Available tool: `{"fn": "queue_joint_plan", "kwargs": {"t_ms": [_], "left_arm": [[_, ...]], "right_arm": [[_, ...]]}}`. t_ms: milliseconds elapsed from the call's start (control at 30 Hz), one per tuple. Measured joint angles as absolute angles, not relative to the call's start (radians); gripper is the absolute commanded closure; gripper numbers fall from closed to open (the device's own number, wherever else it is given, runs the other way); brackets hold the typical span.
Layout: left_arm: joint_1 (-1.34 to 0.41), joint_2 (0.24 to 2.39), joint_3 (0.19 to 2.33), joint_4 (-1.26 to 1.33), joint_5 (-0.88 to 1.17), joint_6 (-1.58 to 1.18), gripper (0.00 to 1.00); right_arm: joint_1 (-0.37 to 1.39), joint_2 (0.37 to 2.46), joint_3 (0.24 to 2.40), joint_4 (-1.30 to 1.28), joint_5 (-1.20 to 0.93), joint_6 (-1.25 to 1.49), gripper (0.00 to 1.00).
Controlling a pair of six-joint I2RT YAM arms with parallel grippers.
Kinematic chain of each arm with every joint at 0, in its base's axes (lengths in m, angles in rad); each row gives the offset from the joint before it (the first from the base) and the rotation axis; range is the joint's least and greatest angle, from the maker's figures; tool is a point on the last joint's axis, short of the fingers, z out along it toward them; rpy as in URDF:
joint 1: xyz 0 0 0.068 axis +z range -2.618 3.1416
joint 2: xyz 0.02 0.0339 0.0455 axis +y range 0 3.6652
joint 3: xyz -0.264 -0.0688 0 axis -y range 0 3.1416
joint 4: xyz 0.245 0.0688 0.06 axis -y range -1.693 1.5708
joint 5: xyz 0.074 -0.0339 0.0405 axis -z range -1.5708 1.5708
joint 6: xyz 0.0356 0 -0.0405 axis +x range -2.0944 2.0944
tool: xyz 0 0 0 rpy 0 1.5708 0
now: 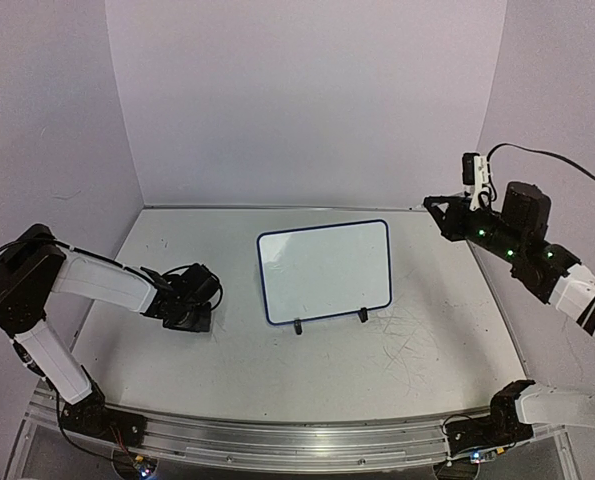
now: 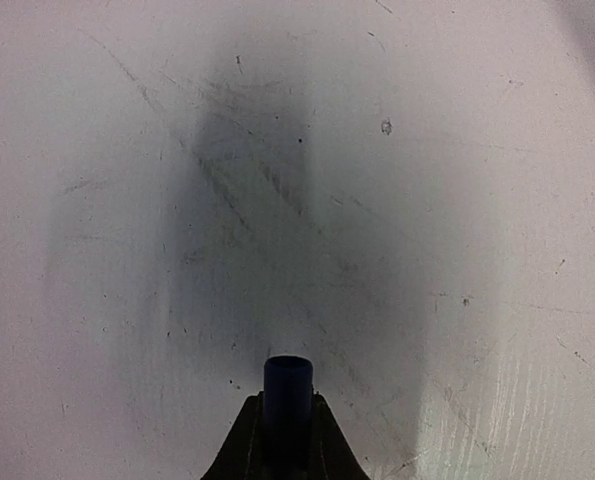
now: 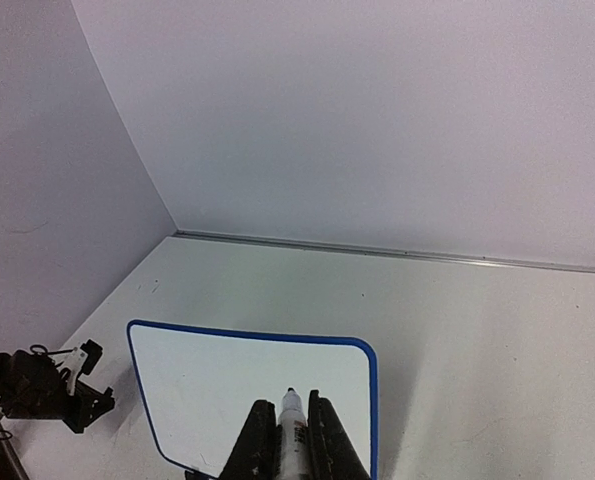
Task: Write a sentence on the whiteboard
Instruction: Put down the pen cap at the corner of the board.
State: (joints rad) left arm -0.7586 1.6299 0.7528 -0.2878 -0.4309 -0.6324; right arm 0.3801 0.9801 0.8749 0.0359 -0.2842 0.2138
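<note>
So the big scratched-up table [image 1: 277, 370] takes up most of what I'm looking at, with plain pale walls [image 1: 307, 100] around three sides. The left arm [image 1: 97, 280] is folded down low on its side of the table. The right arm [image 1: 537, 255] is up in the air over the far right corner, with little green lights showing along it. The whiteboard [image 1: 324, 272] sits around the middle of the table between the two arms, touching neither. It has a blue rounded frame and two small black feet [image 1: 298, 326] on its near edge, and I honestly can't tell how much it leans back. The left gripper [image 2: 288, 400] is right down by the tabletop, pointing at the scuffed surface, with its jaws squeezed onto a stubby dark blue cylinder [image 2: 288, 385]. The right gripper [image 3: 290, 405] hangs well above the board, aimed almost level across toward it, and it's clamped tight on a white marker [image 3: 295, 435] whose dark tip pokes out past the fingers.
</note>
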Motion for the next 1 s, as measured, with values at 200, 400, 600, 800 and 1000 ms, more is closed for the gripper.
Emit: {"fn": "queue_joint_plan", "kwargs": {"t_ms": [200, 400, 600, 800, 1000], "left_arm": [[-0.759, 1.63, 0.752, -0.288, -0.436, -0.625, 0.66], [-0.759, 1.629, 0.752, -0.288, -0.444, -0.604, 0.53], [-0.759, 1.551, 0.752, -0.289, -0.447, -0.576, 0.32], [-0.759, 1.404, 0.768, -0.293, -0.45, -0.545, 0.12], [-0.759, 1.3, 0.815, -0.297, -0.448, -0.504, 0.04]], "right_arm": [[0.38, 1.014, 0.875, -0.003, -0.247, 0.213, 1.0], [0.38, 1.037, 0.877, -0.017, -0.231, 0.213, 1.0], [0.38, 1.039, 0.882, -0.032, -0.196, 0.21, 1.0], [0.38, 1.038, 0.882, -0.071, -0.148, 0.206, 1.0], [0.38, 1.011, 0.882, -0.109, -0.087, 0.206, 1.0]]}}
